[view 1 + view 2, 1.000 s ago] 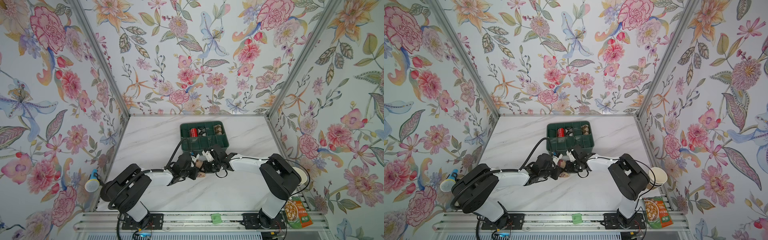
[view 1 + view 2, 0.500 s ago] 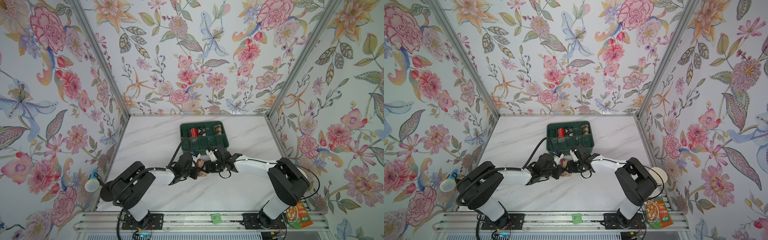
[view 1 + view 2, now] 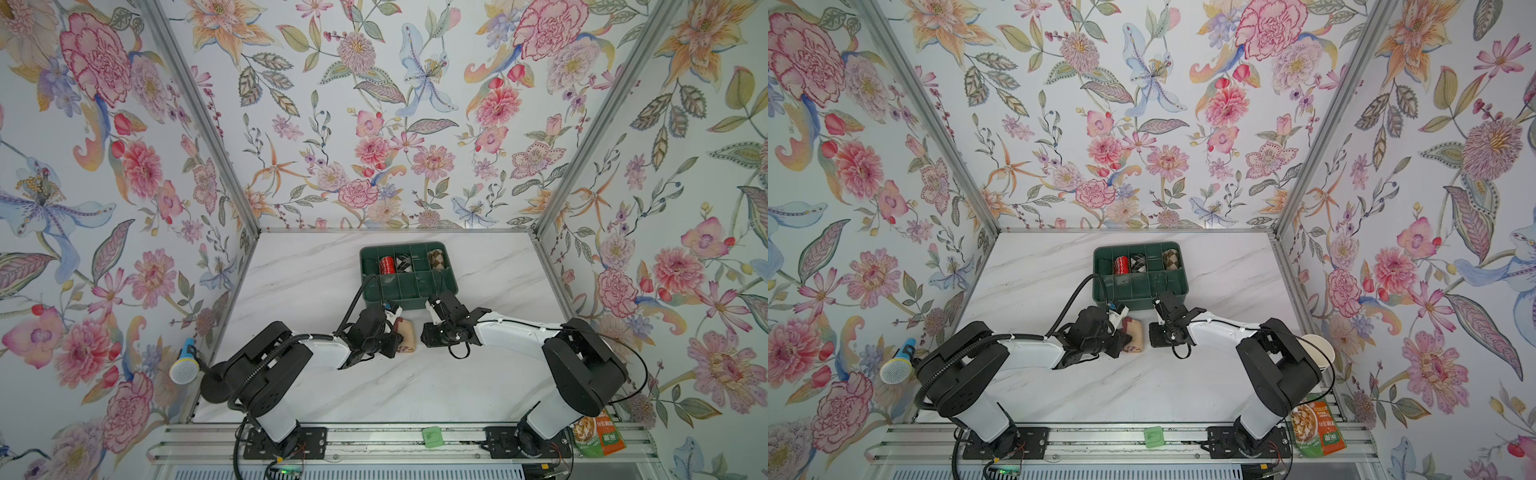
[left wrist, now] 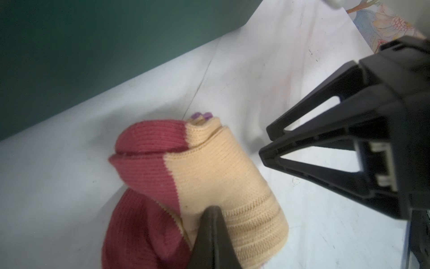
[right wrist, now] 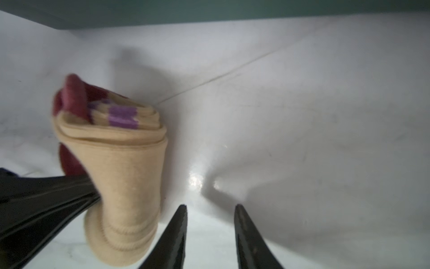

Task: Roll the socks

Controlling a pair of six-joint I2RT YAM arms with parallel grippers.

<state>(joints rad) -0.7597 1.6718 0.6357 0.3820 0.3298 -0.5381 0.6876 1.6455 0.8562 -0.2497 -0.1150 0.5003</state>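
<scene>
Left pincer (image 5: 95, 188) clamps the tan-and-red sock roll (image 4: 221, 167) on the table (image 3: 415, 386), just beside the green compartment box (image 3: 411, 302). The right pincer (image 4: 265, 142) stands narrowly parted and empty. Risk: loose layers may unroll on lift.

The sock roll (image 5: 125, 167) looks blurred, its red end half hidden.

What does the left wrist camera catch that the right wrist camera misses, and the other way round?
Only the left wrist view: the right gripper seen from outside, jaws apart, plus a corner of flowered wallpaper. Only the right wrist view: the sock roll end-on, its layers and purple band plain, and bare table between the right gripper's fingertips. Both: the beige and red roll pinched by the left gripper, the white table, the green box's wall.
</scene>
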